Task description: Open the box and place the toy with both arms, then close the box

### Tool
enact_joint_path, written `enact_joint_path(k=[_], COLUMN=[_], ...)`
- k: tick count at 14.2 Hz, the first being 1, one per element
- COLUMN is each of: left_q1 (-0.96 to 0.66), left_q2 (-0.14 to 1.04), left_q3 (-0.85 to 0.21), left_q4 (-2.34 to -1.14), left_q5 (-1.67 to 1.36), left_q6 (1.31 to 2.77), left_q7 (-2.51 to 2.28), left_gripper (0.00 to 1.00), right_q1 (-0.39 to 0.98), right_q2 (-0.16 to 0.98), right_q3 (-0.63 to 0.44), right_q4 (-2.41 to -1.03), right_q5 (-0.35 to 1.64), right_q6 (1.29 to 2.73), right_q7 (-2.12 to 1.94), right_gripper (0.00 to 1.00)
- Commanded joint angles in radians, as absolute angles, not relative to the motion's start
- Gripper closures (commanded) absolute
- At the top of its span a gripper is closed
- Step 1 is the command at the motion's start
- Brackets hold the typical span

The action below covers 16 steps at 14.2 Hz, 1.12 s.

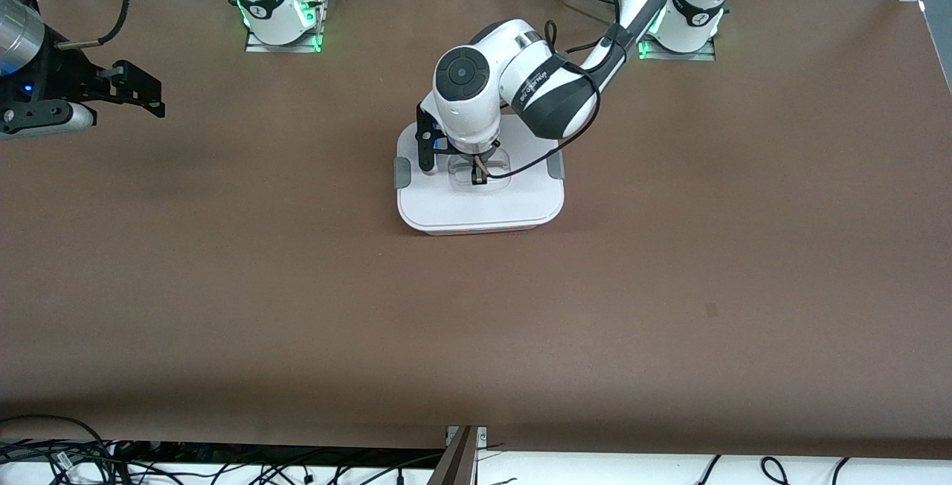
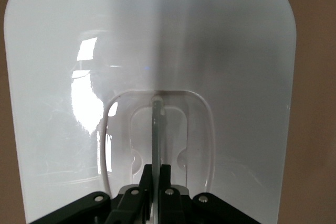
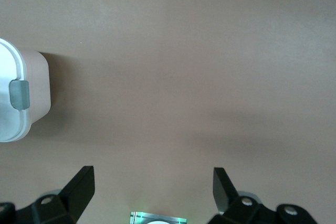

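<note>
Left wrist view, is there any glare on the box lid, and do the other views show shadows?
Left wrist view: a bright window-like glare patch sits on the white lid, beside the handle the left tool pinches. Front view: the left arm darkens the lid's upper part. Right wrist view: the box casts a soft shadow on the table.

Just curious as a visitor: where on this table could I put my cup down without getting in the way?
The table is bare between the box and the front camera. It is crowded at the box, where the left gripper grips the lid handle.
</note>
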<state>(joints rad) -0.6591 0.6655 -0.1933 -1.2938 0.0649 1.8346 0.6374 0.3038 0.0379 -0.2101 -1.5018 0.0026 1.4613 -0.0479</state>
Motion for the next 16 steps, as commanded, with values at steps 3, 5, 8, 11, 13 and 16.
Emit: enact_joint_path(k=[3, 5, 8, 11, 13, 16], left_q1=[-0.664, -0.664, -0.664, -0.664, -0.664, -0.666], left_q2=[0.644, 0.644, 0.644, 0.646, 0.646, 0.646], left_q3=[-0.183, -0.183, -0.181, -0.181, -0.181, -0.181], left_q4=[-1.318, -1.316, -1.307, -1.275, -1.272, -1.272], left_q5=[0.095, 0.094, 0.087, 0.08, 0.075, 0.075], left_q6=[1.787, 1.787, 1.787, 1.787, 1.787, 1.787], left_q7=[0.675, 0.678, 0.675, 0.675, 0.675, 0.673], left_gripper=[1.0, 1.0, 1.0, 1.0, 1.0, 1.0], right_q1=[0.307, 0.308, 0.308, 0.307, 0.307, 0.307], right_q2=[0.049, 0.049, 0.049, 0.049, 0.049, 0.049], right_q3=[-0.209, -0.209, -0.209, -0.209, -0.209, -0.209], right_q4=[-1.474, -1.476, -1.474, -1.476, -1.476, -1.476], right_q5=[-0.008, -0.009, -0.006, -0.005, -0.005, -0.005], right_q6=[1.453, 1.454, 1.454, 1.453, 1.451, 1.451], right_q7=[-0.032, -0.034, -0.034, -0.034, -0.034, -0.032], right_gripper=[0.0, 0.0, 0.0, 0.0, 0.0, 0.0])
